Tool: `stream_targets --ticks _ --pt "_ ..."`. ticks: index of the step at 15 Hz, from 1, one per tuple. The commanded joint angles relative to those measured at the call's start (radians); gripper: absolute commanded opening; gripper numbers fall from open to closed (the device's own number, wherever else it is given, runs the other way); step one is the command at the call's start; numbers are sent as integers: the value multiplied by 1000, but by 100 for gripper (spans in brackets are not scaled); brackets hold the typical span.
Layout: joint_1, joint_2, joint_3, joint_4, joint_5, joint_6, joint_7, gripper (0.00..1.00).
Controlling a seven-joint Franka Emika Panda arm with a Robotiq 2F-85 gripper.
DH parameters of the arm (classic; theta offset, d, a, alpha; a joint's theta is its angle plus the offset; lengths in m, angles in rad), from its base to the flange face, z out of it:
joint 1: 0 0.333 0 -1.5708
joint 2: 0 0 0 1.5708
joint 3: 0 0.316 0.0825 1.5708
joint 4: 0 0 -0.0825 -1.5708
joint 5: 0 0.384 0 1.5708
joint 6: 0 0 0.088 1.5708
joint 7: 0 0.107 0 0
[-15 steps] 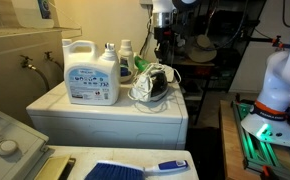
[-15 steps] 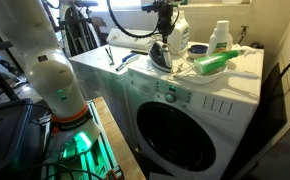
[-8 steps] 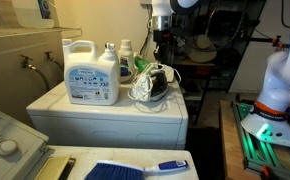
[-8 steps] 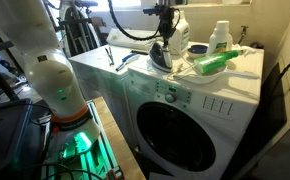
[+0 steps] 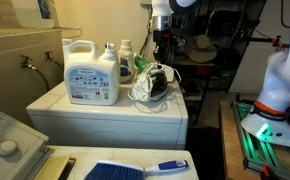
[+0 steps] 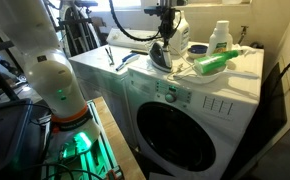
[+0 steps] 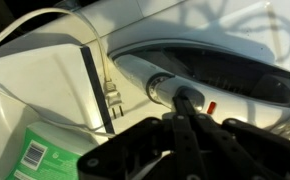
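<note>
A dark and white clothes iron (image 5: 155, 82) lies on the white washer top (image 5: 95, 108), also shown in an exterior view (image 6: 161, 55). My gripper (image 5: 162, 56) hangs straight down just above the iron's rear end, as both exterior views show (image 6: 166, 33). In the wrist view the black fingers (image 7: 188, 102) are shut together, with their tips at the iron's white handle end (image 7: 150, 82), beside a small red button (image 7: 211, 106). The iron's white cord (image 7: 45, 25) and plug (image 7: 110, 95) lie on the washer top.
A large white detergent jug (image 5: 91, 72) and smaller bottles (image 5: 126, 58) stand behind the iron. A green bottle (image 6: 213, 62) lies near the washer's edge. A blue brush (image 5: 125, 170) and a second washer (image 5: 10, 140) are in the foreground. The arm's base (image 6: 64, 141) stands beside the washer.
</note>
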Motion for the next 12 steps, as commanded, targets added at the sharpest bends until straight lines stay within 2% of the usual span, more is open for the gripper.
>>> stream_targets --ticks 1,6,12 --pt "-4 29 -5 -29 17 -18 -25 0" --pt "-7 55 -8 -43 6 9 -20 0" --pt "-15 67 -16 -45 60 0 -55 0"
